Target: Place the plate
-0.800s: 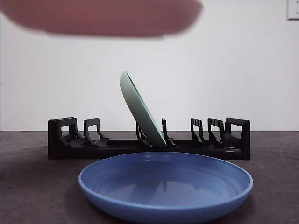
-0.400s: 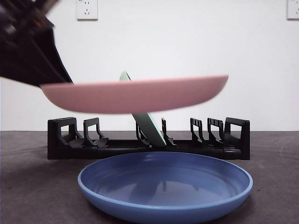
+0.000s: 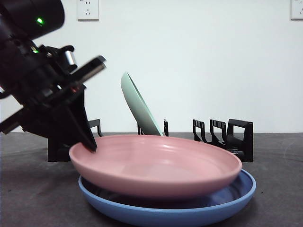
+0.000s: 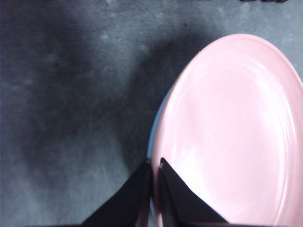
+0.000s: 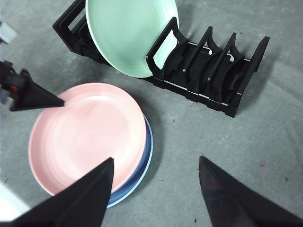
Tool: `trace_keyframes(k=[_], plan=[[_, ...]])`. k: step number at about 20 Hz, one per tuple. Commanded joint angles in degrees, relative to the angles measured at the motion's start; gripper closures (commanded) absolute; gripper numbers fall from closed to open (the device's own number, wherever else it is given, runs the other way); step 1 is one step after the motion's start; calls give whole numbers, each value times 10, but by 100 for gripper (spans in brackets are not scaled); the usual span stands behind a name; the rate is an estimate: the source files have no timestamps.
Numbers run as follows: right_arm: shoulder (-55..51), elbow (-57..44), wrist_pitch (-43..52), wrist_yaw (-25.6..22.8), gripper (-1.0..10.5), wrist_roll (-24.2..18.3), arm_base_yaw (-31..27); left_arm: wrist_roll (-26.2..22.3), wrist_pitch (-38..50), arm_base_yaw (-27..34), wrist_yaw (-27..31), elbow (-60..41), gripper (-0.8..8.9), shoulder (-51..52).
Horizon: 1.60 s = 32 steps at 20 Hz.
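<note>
Now pink plate (image 3: 156, 163) inside blue plate (image 3: 208, 208)

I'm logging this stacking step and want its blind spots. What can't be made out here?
- Blue plate: inside hidden by the pink plate in all views.
- Rack: left end in the front view hidden behind the left gripper.
- Left wrist view: pink plate cut off by the picture's edge.
- Right gripper: absent from the front view.

pink plate (image 5: 85, 135) on blue plate (image 5: 142, 161) | green plate (image 5: 130, 33) in rack (image 5: 213, 80)
</note>
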<state>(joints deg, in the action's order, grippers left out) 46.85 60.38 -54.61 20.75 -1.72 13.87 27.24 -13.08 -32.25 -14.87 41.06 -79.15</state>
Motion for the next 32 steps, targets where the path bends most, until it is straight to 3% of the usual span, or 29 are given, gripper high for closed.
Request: trace_keyframes(k=[1,5,9,10,12,13,19,21,23,26,27,32], plan=[[1,4,5,-2,670,-7,2,8,11,-17,22,4,803,-22],[1,4,5,-2,670,-7,2,7,12,-43,65,4,802,-31],[1,4,5,-2,670,-7,2,7,22,-53,65,4,742,-31],[1,4,4,-2,670,-7,2,7,22,-54,62,4,699,-30],[1,4,4,-2,670,-7,3,8,11,-54,55,5,494,-28],[1,4,4,-2,669,-7,3,9,-1,-54,53,6,444,-23],[9,4,27,2,669,16,3,-16,-103,-42,50,56,442,115],[22,4,38,5,669,29,3,-68,-188,-30,98,108,442,172],[41,5,50,10,664,44,3,-117,-306,-17,202,179,442,216],[87,14,80,44,591,79,3,-148,-452,-1,352,289,442,259],[111,27,88,56,592,92,7,-148,-482,3,377,323,442,271],[269,167,83,78,592,132,68,-143,-504,7,379,382,442,317]])
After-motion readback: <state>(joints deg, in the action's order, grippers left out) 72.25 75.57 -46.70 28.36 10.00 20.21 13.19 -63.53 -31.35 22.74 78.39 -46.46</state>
